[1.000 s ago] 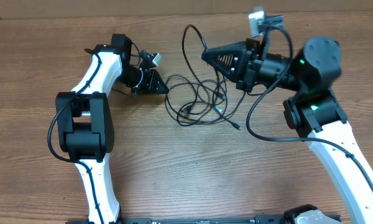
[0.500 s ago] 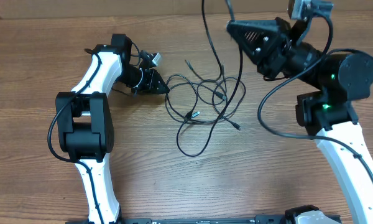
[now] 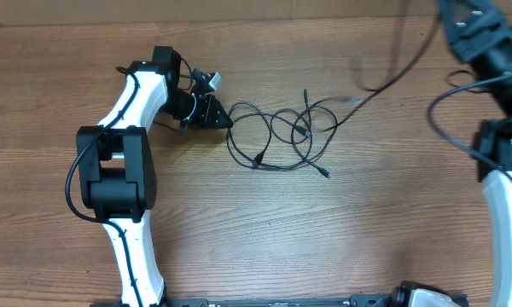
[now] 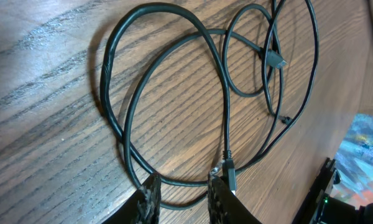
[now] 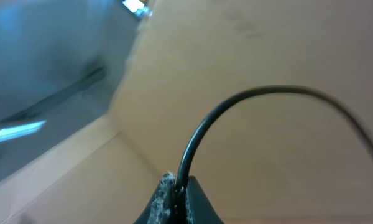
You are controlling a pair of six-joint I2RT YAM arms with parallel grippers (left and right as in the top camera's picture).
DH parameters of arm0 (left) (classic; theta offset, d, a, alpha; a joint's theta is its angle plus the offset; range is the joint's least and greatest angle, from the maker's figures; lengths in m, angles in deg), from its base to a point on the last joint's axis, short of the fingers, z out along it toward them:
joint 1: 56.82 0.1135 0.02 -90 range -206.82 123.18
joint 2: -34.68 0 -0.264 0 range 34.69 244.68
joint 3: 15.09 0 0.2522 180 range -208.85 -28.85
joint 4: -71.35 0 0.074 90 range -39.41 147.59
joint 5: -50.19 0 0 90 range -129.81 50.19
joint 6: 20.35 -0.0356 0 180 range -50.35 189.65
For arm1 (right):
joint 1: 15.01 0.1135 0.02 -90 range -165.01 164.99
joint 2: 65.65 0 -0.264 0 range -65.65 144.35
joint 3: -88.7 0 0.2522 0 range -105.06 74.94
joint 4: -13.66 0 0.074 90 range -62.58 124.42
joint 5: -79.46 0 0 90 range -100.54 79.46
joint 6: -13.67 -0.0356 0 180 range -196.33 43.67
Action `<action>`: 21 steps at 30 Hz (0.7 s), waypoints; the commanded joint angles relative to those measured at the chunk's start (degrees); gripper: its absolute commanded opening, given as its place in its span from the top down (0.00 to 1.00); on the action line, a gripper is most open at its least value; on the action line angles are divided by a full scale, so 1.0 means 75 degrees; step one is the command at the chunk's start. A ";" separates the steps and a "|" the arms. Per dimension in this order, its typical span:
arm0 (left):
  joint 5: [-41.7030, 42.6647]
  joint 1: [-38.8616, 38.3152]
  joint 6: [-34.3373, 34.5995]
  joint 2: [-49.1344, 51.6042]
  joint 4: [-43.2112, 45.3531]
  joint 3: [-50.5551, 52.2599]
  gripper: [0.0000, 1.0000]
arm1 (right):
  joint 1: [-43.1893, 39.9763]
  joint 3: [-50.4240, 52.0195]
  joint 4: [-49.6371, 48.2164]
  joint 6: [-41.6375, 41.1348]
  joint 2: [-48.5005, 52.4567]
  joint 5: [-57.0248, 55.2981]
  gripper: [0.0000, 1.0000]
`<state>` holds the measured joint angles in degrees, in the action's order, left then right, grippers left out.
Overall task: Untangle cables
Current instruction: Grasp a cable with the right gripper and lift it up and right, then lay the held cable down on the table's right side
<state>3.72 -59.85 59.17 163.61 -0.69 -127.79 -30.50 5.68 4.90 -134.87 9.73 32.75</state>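
Centrally, the cables (image 3: pixel 273 136) lie on the wooden desk (image 3: pixel 324 239) as a loose tangle of thin black loops between the two arms, nearer the left one. The left pincer (image 3: pixel 215 112) sits low at the tangle's left edge. In its wrist view the two fingers (image 4: pixel 150 202) stand a little apart, clamping nothing; a strand of the loop runs across just beyond their tips, and a small plug (image 4: pixel 229 169) lies right beside the right-hand finger (touching or not, I cannot tell). Another plug (image 4: pixel 275 60) rests farther out among the overlapping loops.

The right pincer (image 5: pixel 176 198) is up at the far right corner of the overhead view, partly cut off by the frame edge. Its fingers are pressed together on the raised cable (image 3: pixel 384 81), which slants up off the desk from the right side of the tangle and looks blurred. In the right wrist view that cable rises from between the closed fingertips and arcs off to the right.
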 commanded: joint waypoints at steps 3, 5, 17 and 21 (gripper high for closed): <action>0.0117 -0.0058 0.0058 0.0038 0.0000 0.0044 0.74 | -0.1195 -0.0119 0.1929 0.0213 -0.0076 0.0143 0.96; 0.0114 -0.0058 0.0058 0.0038 0.0000 0.0044 0.74 | -0.1617 -0.0119 0.2943 0.0813 -0.0026 0.0082 0.96; 0.0117 -0.0058 0.0058 0.0038 0.0000 0.0044 0.74 | -0.2387 -0.0114 0.8597 0.2273 0.1128 -0.3480 0.96; 0.0114 -0.0058 0.0058 0.0038 0.0000 0.0044 0.74 | -0.2183 -0.0111 0.9023 0.2279 0.1565 -0.3483 0.96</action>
<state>3.72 -59.85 59.17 163.61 -0.69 -127.77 -48.20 5.51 71.76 -119.05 19.87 9.38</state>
